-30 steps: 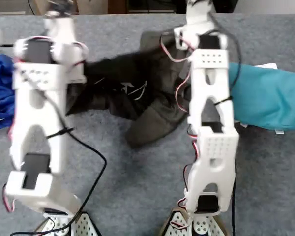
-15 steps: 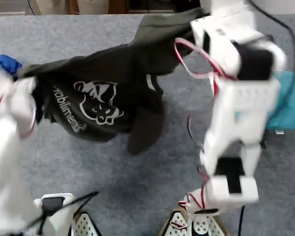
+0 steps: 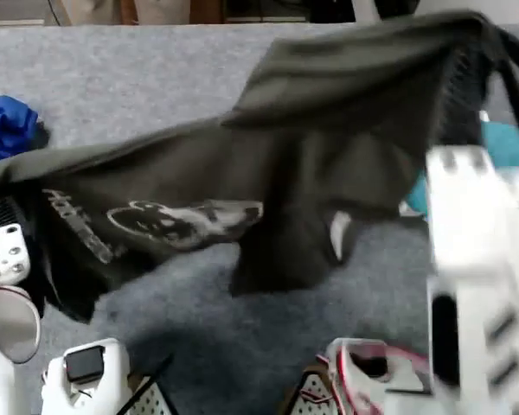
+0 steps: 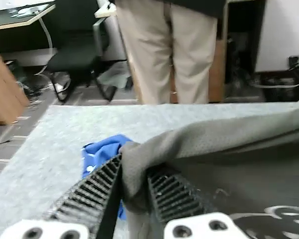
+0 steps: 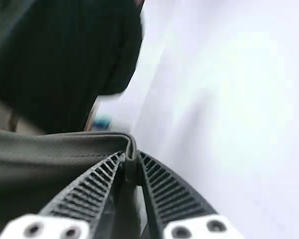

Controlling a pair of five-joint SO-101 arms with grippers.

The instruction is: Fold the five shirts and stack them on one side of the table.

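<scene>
Dark shirt [image 3: 311,147] aloft, unfolded | left gripper [image 4: 134,191], right gripper [image 5: 131,172] pinch its edges | blue shirt [image 3: 9,125] crumpled | folding seemingly mostly ahead

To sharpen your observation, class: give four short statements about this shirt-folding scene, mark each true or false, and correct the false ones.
1. The left claw grips the dark shirt. True.
2. One claw is open and empty. False: the right claw is shut on the dark shirt's edge too.
3. A blue shirt lies bunched on the table. True.
4. The dark shirt lies folded on the table. False: it hangs spread between both claws.
</scene>
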